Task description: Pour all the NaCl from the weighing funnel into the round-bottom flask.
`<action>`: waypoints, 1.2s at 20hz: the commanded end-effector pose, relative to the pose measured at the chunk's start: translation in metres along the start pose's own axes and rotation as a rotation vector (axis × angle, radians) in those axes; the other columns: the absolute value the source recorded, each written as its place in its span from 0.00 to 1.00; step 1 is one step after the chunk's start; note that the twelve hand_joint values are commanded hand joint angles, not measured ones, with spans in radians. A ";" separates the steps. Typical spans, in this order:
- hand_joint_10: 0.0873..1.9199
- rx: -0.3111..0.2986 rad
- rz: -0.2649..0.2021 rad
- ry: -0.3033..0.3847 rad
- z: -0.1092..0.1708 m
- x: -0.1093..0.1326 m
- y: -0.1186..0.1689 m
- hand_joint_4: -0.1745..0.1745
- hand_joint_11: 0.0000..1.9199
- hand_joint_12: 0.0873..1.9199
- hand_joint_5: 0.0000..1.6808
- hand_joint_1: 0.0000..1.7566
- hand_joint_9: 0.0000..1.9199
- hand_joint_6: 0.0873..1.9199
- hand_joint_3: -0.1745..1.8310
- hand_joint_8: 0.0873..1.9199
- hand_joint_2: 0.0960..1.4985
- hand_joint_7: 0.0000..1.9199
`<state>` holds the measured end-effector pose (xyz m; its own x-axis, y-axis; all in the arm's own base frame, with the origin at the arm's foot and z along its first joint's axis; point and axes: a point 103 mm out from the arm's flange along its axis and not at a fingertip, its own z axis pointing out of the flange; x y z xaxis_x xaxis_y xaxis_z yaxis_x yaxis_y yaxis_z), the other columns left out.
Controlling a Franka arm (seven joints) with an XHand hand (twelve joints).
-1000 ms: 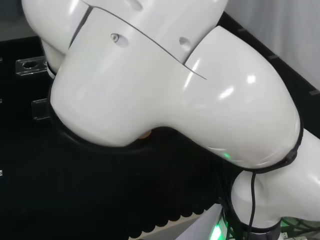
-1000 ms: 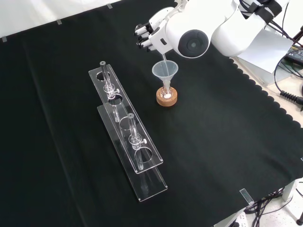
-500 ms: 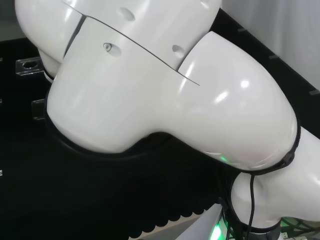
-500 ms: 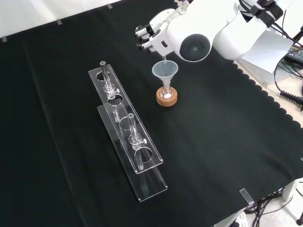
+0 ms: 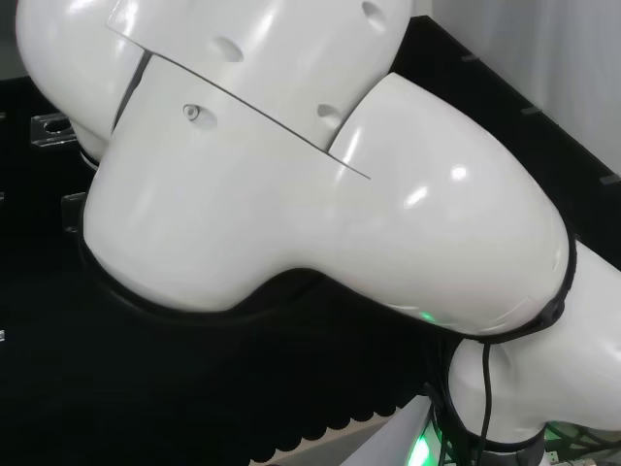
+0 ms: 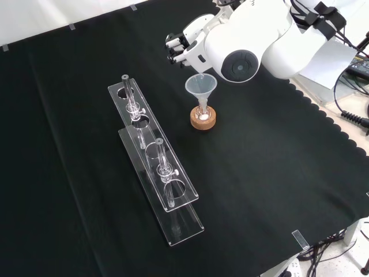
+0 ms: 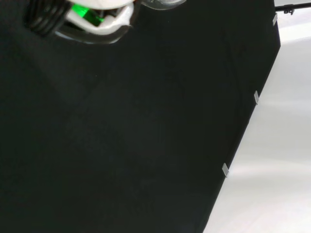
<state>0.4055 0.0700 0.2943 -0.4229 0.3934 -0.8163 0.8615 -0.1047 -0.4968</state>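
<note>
In the front view the hand (image 6: 183,46) hangs at the top centre, partly behind the arm's big white link (image 6: 242,40). Its fingers are curled round the clear weighing funnel, whose thin spout (image 6: 198,75) points down into the mouth of a clear cone funnel (image 6: 200,86). That cone funnel sits in the neck of the small round-bottom flask (image 6: 202,111), which rests on a cork ring (image 6: 203,120). A little white powder shows in the flask's bottom. In the head view the arm's white links (image 5: 291,175) hide the hand and the flask.
Two clear acrylic racks (image 6: 153,153) with a few glass tubes lie left of the flask in the front view. The cloth's scalloped edge (image 6: 323,115) and cables run along the right. The wrist view looks across black cloth to its edge (image 7: 243,141).
The arm's white links have shifted a little down and to the right in the front view. The hand stayed at about the same height, and less of the spout shows above the cone funnel.
</note>
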 end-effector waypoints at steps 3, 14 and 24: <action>0.15 0.012 0.002 -0.023 -0.002 0.002 0.000 1.00 0.43 0.51 0.72 0.63 0.49 0.38 0.43 0.30 0.41 0.29; 0.14 0.027 0.012 -0.060 -0.005 0.003 0.002 1.00 0.44 0.51 0.72 0.63 0.49 0.38 0.43 0.30 0.41 0.29; 0.14 0.038 0.020 -0.071 -0.008 0.000 0.002 1.00 0.43 0.50 0.72 0.63 0.49 0.38 0.43 0.30 0.41 0.29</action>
<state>0.4099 0.0772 0.2953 -0.4262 0.3239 -0.8447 0.8599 -0.1451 -0.4894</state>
